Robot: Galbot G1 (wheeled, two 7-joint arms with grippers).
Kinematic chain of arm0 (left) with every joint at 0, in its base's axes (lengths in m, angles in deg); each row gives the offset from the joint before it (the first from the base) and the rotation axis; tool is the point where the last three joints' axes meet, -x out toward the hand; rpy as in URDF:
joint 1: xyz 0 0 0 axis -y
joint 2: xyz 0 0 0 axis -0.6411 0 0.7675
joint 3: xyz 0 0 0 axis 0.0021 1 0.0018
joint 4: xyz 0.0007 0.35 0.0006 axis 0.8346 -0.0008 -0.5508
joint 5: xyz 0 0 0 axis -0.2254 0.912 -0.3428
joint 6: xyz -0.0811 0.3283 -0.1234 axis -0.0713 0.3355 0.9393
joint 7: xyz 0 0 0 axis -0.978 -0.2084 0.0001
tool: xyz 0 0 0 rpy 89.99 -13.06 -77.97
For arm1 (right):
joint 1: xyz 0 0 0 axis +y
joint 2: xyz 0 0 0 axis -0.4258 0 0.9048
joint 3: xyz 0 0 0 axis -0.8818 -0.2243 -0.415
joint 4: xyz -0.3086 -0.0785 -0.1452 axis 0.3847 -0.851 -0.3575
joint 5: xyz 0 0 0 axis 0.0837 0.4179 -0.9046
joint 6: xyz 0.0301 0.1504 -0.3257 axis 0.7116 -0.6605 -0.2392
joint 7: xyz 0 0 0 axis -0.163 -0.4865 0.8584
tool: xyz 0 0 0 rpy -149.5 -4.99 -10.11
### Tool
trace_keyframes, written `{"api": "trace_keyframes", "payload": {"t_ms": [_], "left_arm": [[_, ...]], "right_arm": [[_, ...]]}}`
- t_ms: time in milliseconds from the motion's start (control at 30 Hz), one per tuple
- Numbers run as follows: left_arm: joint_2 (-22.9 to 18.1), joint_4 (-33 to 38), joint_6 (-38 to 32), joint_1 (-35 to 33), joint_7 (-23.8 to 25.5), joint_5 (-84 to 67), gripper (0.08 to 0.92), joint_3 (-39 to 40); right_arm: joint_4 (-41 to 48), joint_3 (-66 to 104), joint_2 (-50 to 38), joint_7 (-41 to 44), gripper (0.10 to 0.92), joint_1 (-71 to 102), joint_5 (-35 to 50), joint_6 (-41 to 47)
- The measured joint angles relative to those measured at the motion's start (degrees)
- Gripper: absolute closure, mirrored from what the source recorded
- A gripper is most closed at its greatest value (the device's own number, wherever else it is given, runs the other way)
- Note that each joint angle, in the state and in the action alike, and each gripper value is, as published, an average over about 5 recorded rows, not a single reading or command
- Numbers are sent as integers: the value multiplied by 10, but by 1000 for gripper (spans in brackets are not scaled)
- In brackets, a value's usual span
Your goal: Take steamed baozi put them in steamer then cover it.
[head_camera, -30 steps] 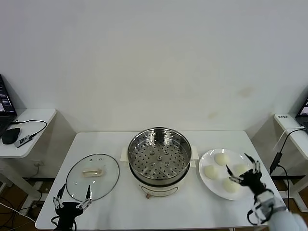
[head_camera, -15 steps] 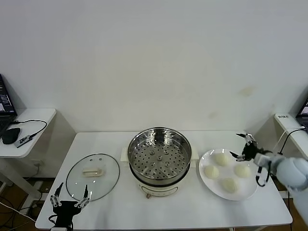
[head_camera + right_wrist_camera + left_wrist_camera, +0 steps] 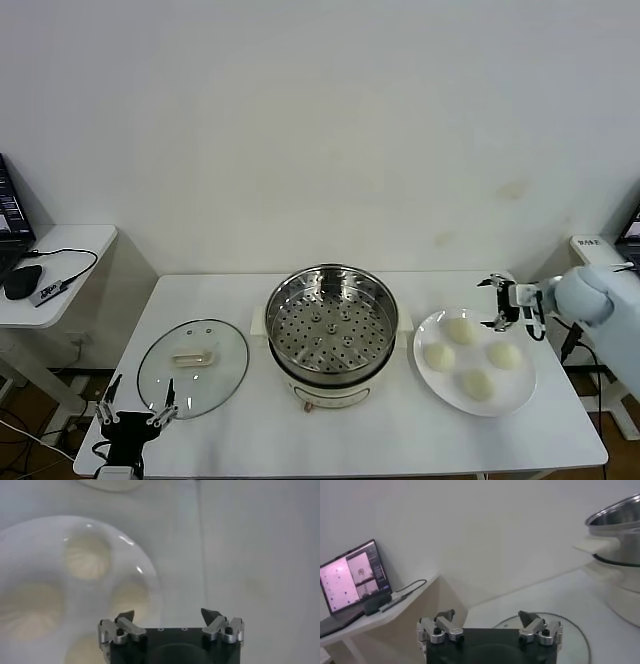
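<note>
The steamer (image 3: 332,272) stands open mid-table, its perforated tray bare; it also shows in the left wrist view (image 3: 620,525). The cover (image 3: 193,367), a glass lid, lies flat to its left (image 3: 570,630). Several steamed baozi (image 3: 458,330) sit on a white plate (image 3: 522,392) to the right; they show in the right wrist view (image 3: 87,557) on the plate (image 3: 146,575). My right gripper (image 3: 496,303) hovers open and empty at the plate's far right rim (image 3: 167,615). My left gripper (image 3: 138,402) hangs open and empty at the table's front edge, near the lid (image 3: 486,616).
A side table at the left carries a laptop (image 3: 350,575) and a mouse (image 3: 22,282) with a cable. Another side table (image 3: 600,250) with a cable stands close to the right of the plate. A white wall runs behind the table.
My right gripper has swung from the plate's front right up to its far right rim. My left gripper has shifted slightly further left at the table's front edge.
</note>
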State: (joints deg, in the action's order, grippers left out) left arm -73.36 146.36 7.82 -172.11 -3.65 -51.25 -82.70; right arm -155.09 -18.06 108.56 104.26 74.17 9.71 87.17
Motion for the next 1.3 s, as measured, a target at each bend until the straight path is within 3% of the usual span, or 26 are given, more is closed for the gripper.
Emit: {"api": "trace_keyframes", "payload": {"t_ms": [900, 1300], "left_arm": [[2, -1, 4, 0, 1, 3, 177, -13], [4, -1, 4, -3, 0, 3, 177, -18]], "right_arm": [[173, -143, 123, 33, 220, -93, -39, -8], [210, -145, 150, 29, 371, -97, -52, -6]]}}
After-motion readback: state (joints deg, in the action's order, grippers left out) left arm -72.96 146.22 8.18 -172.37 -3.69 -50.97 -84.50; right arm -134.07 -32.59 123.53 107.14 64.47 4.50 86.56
